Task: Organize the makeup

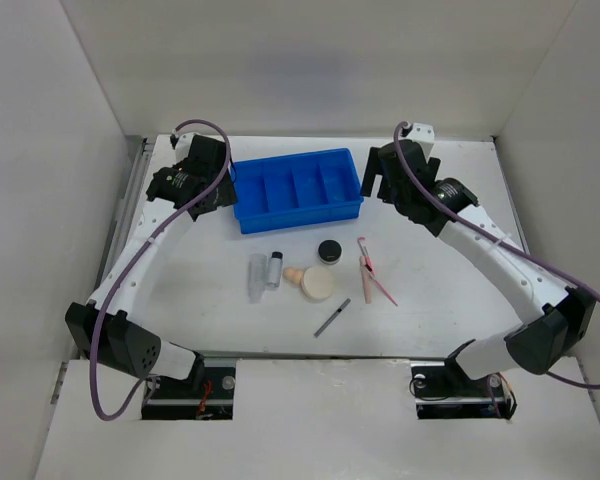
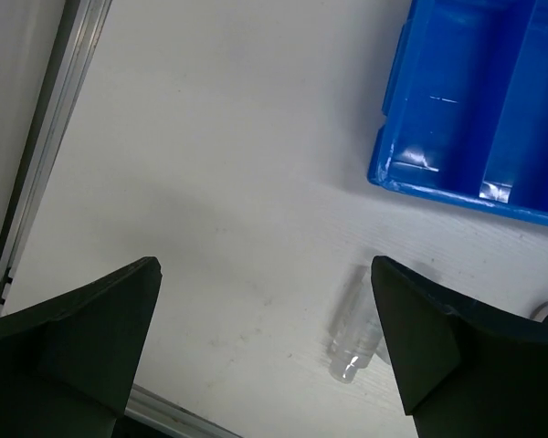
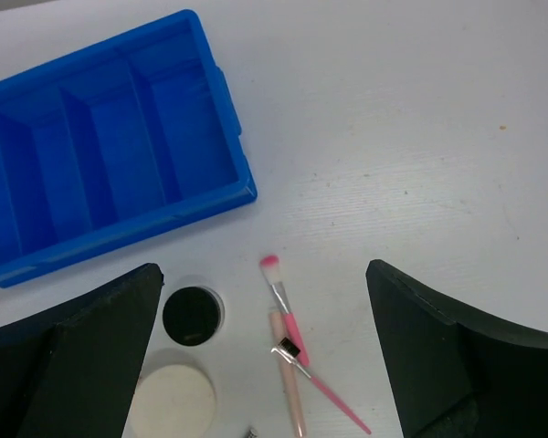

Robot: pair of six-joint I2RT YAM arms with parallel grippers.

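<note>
Nearest the arm bases, the dark slim pencil [image 1: 332,317] is seen lying flat on the table [image 1: 230,325], apart from the rest. Just beyond it, the cream round puff [image 1: 317,286] appears to be touched by the beige egg-shaped sponge [image 1: 294,275]. The two clear vials [image 1: 264,272] are laid side by side to the left. To the right, the pink thin tools [image 1: 373,272] are crossed over one another. The small black round jar [image 1: 329,251] stands just behind the puff.

Farther back sits the blue divided tray [image 1: 300,214], and none of the makeup is seen in its compartments, so the sorting is judged not yet begun. The tray is flanked by both arms. The left end effector [image 2: 263,266] is held wide apart over bare table, gripping nothing, as is the right end effector [image 3: 262,267] beside the tray.

Several risks can be foreseen. The vials could be set rolling by an off-centre pinch, being round and smooth. One pink tool could be dragged along if its crossed neighbour is lifted. The pencil, lying so low, may be missed or skidded away. The sponge may be nudged if the puff is taken first.
</note>
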